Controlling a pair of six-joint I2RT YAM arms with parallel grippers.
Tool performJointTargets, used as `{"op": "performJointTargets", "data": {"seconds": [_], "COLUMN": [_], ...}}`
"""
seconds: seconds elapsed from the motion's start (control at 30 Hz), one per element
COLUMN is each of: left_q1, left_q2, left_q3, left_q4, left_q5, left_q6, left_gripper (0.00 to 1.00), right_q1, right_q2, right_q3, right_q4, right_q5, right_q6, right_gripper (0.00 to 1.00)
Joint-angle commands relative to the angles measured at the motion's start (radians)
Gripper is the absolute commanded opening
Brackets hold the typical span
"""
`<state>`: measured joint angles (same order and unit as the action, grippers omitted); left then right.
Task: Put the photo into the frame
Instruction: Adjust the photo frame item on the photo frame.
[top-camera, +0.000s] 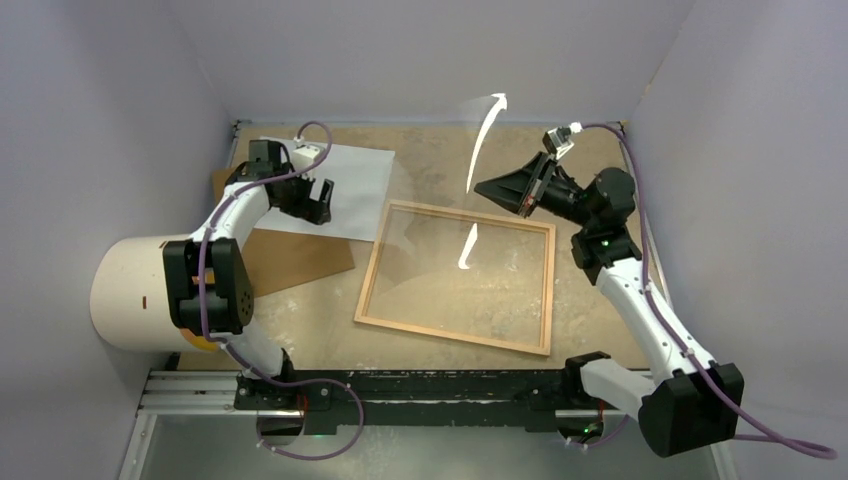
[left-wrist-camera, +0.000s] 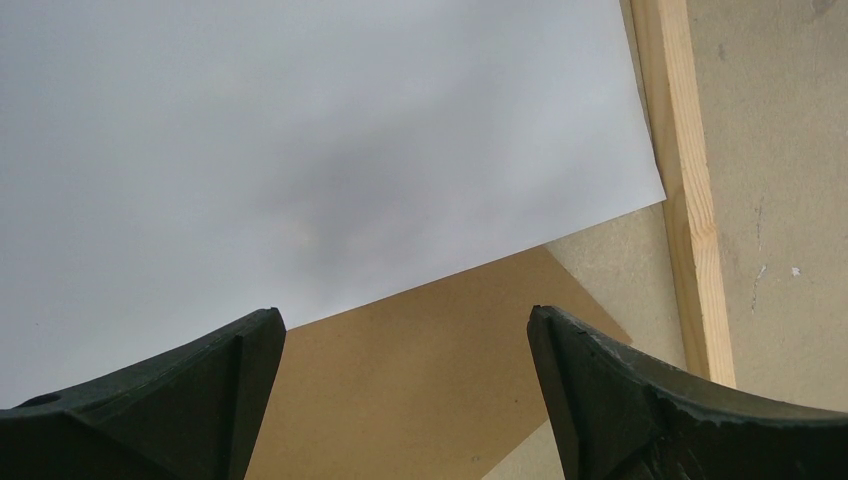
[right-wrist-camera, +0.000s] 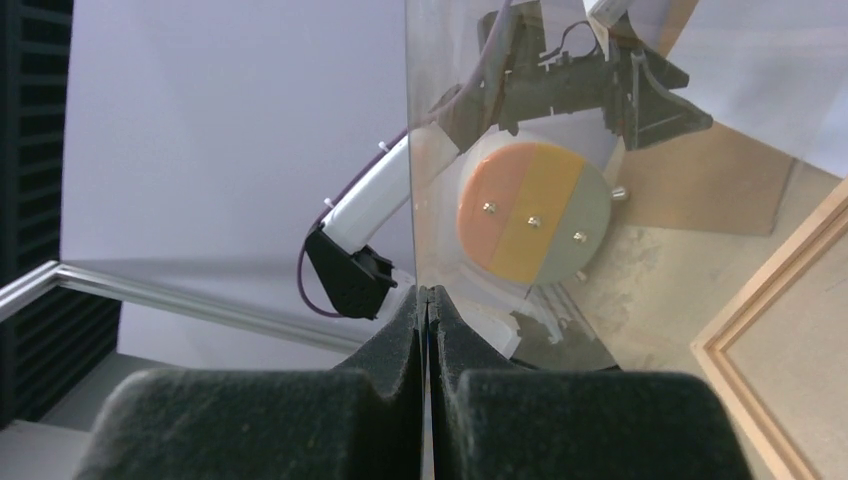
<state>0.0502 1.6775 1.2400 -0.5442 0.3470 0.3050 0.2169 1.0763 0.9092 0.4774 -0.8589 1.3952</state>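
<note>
My right pincer (right-wrist-camera: 427, 295) is squeezed fully closed on the edge of a clear pane (right-wrist-camera: 450, 130), both pads flat together with the sheet pinched between them. The pane stands on edge and rises from my fingertips, bowed a little. Through it I can see my own left arm. From above it shows only as a curved white glare over the far part of the frame (top-camera: 452, 342). I cannot tell whether its lower edge touches anything. The frame lies flat in the middle of the table (top-camera: 440, 160), a rectangle of thin light wood with the tabletop showing inside it. My left pincer (left-wrist-camera: 405, 320) hangs with its jaws spread wide and nothing between them, hovering over the near edge of the photo (left-wrist-camera: 300, 150). The photo lies face down at the far left of the table with its plain white back up. It partly covers a brown backing board (left-wrist-camera: 420, 400), which sticks out from under its near edge. The photo's right-hand corner comes right up against the frame's left rail.
</note>
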Motion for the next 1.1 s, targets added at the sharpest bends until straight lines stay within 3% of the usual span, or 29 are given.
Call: {"op": "performJointTargets", "data": {"seconds": [0.0,0.07,0.2,0.57,0.8,1.07], "left_q1": [0.005,0.005,0.003,-0.039,-0.113,-0.125], "left_q2": [-0.013,-0.001,0.011,0.037,0.067,0.092], "left_q3": [0.003,0.001,-0.006,-0.063,-0.084,-0.064], "left_q4": [0.013,0.012,0.007,0.026,0.053,0.050], "left_q5": [0.008,0.008,0.029,0.012,-0.027,-0.031], "left_q6": [-0.015,-0.012,-0.001,0.045,0.046,0.044], "left_gripper": [1.00,1.00,1.00,1.00,1.00,1.00], "right_q1": [0.001,0.001,0.001,-0.135,-0.239,-0.273], "right_q2": [-0.010,-0.015,-0.023,0.030,0.042,0.057], "right_q3": [-0.060,-0.096,-0.182,-0.297,-0.397,-0.425], "right_q4": [0.192,0.208,0.065,-0.495,-0.530,-0.481], "right_q5": [-0.071,-0.072,-0.059,0.064,0.073,0.124], "right_q6": [0.111,0.116,0.029,-0.510,-0.577,-0.614], "right_gripper": [0.00,0.00,0.00,0.00,0.00,0.00]}}
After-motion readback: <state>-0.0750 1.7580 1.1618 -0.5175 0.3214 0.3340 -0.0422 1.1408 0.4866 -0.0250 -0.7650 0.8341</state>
